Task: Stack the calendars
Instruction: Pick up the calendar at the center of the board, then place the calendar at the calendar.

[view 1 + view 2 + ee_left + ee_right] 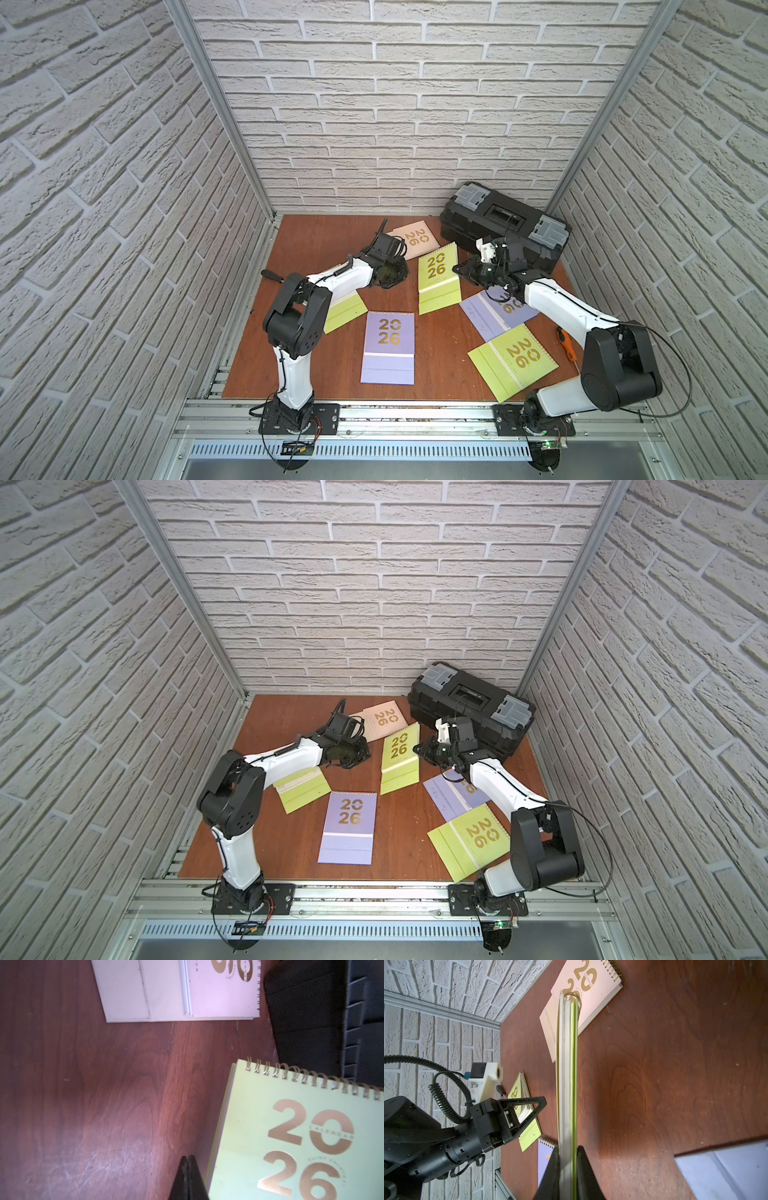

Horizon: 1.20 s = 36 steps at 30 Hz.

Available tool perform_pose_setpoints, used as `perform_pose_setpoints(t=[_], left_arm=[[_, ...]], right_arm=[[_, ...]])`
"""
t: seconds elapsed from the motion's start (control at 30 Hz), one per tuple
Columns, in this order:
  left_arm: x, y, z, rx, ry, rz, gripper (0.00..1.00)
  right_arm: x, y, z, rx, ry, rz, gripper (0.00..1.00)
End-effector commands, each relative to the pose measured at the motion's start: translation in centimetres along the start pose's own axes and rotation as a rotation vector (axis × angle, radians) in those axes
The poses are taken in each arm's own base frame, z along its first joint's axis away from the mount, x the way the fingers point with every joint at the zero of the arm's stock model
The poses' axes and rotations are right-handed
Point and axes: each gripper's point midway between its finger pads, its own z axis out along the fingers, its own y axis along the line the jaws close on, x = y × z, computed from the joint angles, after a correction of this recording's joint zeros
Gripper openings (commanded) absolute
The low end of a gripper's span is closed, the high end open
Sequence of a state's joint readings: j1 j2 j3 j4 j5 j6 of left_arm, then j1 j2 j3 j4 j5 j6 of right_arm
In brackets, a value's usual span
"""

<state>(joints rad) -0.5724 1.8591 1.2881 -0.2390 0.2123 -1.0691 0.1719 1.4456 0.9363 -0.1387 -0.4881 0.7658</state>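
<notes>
Left of the middle lime calendar [437, 277], your left hand [188, 1160] hovers clenched and empty. Your right hand [568, 1150] grasps that calendar's right edge; its long axis runs front to back, pointing at the cream calendar [415, 240] just beyond.

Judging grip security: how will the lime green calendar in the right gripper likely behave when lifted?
The lime green calendar is probably stiff: its thick page block runs straight from the right gripper. Its fold-out base may flop open. Clamped at one edge, it could pivot.
</notes>
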Motion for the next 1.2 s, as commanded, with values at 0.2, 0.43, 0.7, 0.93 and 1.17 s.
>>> perform_pose_setpoints(t=[0.2, 0.43, 0.7, 0.93, 1.17], left_arm=[[1.8, 0.6, -4.0, -0.034, -0.047, 0.05, 0.0], [3.4, 1.4, -6.1, -0.039, -0.078, 0.061, 0.0], [5.3, 3.0, -8.7, -0.059, -0.107, 0.083, 0.0], [6.7, 5.5, -10.7, -0.089, -0.134, 0.077, 0.0], [8.3, 8.6, -12.5, -0.115, -0.156, 0.053, 0.0]], right_arm=[[1.2, 2.6, -2.9, -0.1, -0.06, -0.028, 0.03], [3.2, 3.3, -3.7, -0.136, -0.055, -0.032, 0.03], [6.1, 3.8, -4.2, -0.173, -0.05, -0.026, 0.03], [9.0, 4.1, -3.5, -0.18, -0.025, -0.039, 0.03], [12.0, 4.8, -3.3, -0.212, -0.016, -0.035, 0.03]])
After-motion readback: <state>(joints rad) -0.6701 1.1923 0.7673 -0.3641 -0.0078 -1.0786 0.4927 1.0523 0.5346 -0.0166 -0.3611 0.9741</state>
